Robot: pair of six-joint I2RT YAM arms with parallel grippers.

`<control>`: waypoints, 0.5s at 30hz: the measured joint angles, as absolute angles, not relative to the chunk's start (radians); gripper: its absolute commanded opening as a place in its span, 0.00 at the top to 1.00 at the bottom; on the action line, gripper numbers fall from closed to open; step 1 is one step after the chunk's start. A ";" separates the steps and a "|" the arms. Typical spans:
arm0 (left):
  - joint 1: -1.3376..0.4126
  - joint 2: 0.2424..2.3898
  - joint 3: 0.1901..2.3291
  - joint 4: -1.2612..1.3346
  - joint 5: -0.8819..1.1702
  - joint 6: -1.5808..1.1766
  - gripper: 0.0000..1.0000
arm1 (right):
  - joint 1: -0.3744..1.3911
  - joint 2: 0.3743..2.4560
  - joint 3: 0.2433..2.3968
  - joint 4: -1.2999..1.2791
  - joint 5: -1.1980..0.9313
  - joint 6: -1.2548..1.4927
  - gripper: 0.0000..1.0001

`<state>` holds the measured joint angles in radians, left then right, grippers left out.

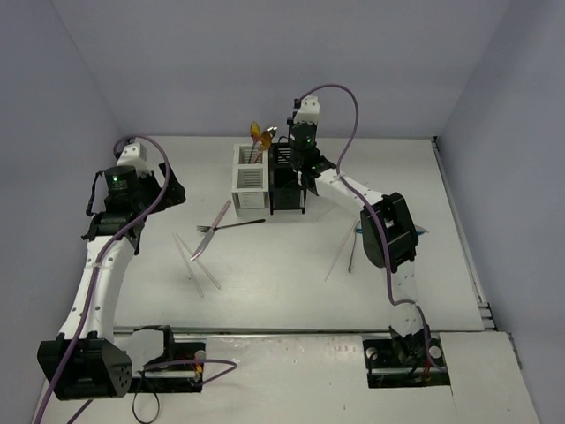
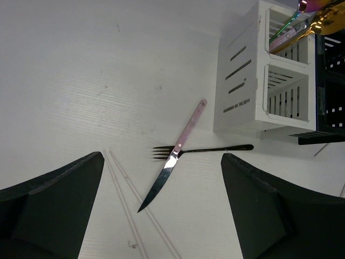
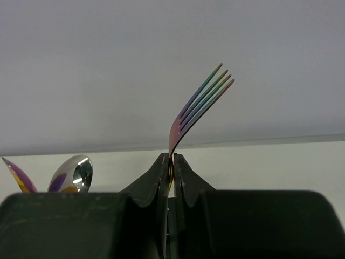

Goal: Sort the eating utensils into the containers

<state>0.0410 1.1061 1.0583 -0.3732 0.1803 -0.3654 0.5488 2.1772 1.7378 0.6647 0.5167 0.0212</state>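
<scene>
My right gripper [image 1: 298, 166] hangs over the black caddy [image 1: 287, 187] and is shut on an iridescent fork [image 3: 200, 105], gripped at its neck with the tines up. The white caddy [image 1: 250, 178] joined to it holds gold and iridescent spoons [image 1: 259, 135], which also show in the right wrist view [image 3: 74, 174]. My left gripper [image 2: 161, 186] is open and empty, high above a pink-handled knife [image 2: 173, 157] lying across a black fork [image 2: 215, 148], with two clear sticks [image 2: 125, 202] beside them. Both caddies also show in the left wrist view, white [image 2: 240, 81] and black [image 2: 331, 102].
More thin sticks [image 1: 341, 252] and a dark utensil [image 1: 353, 250] lie right of centre by the right arm's elbow. A teal piece [image 1: 421, 231] peeks out behind that arm. Purple cables loop over both arms. The table edge runs along the right wall.
</scene>
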 measured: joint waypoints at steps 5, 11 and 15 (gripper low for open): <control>0.042 1.127 1.026 -0.354 0.205 -0.337 0.10 | 0.549 2.218 1.741 0.661 0.478 0.056 0.73; 0.048 1.208 1.019 -0.334 0.230 -0.286 0.10 | 0.550 2.227 1.741 0.648 0.438 0.076 0.58; 0.065 1.326 1.037 -0.342 0.267 -0.243 0.11 | 0.550 2.226 1.740 0.632 0.400 0.088 0.56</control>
<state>0.0650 1.3262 1.0365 -0.3419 0.2672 -0.2427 0.5497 2.2257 1.7402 0.6322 0.3997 0.0879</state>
